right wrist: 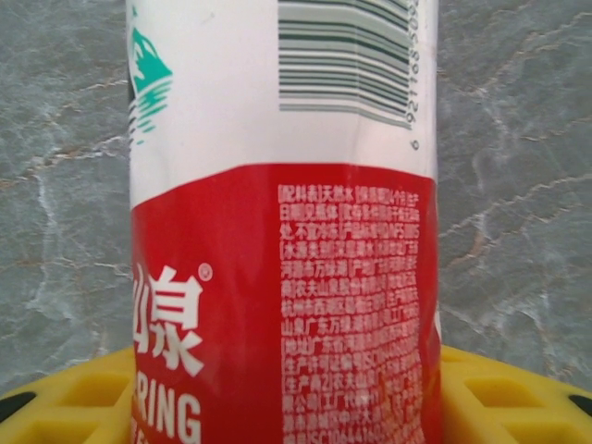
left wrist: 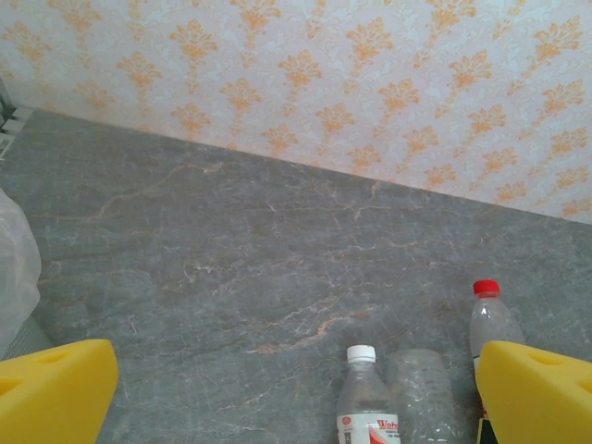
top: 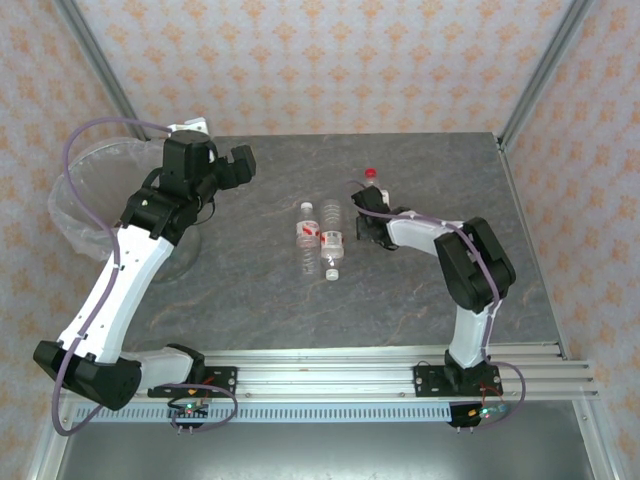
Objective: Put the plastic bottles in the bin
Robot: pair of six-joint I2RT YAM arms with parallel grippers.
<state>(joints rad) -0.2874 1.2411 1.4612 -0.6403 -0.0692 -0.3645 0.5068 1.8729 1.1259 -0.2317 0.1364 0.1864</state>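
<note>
The red-capped bottle [top: 373, 190] lay on its side on the table [top: 250, 310], just right of two lying bottles [top: 332, 242] and well apart from the bin [top: 75, 200] at the left edge. The right gripper [right wrist: 287, 388] pinched its label between both fingers. The left gripper [left wrist: 296, 388] hung near the bin, fingers spread wide.

On your grey marbled table [top: 430, 300], one plastic bottle [top: 307, 232] and another bottle [top: 332, 245] lie side by side near the middle, caps pointing opposite ways. A red-capped bottle [top: 373, 188] sits just to their right.
</note>
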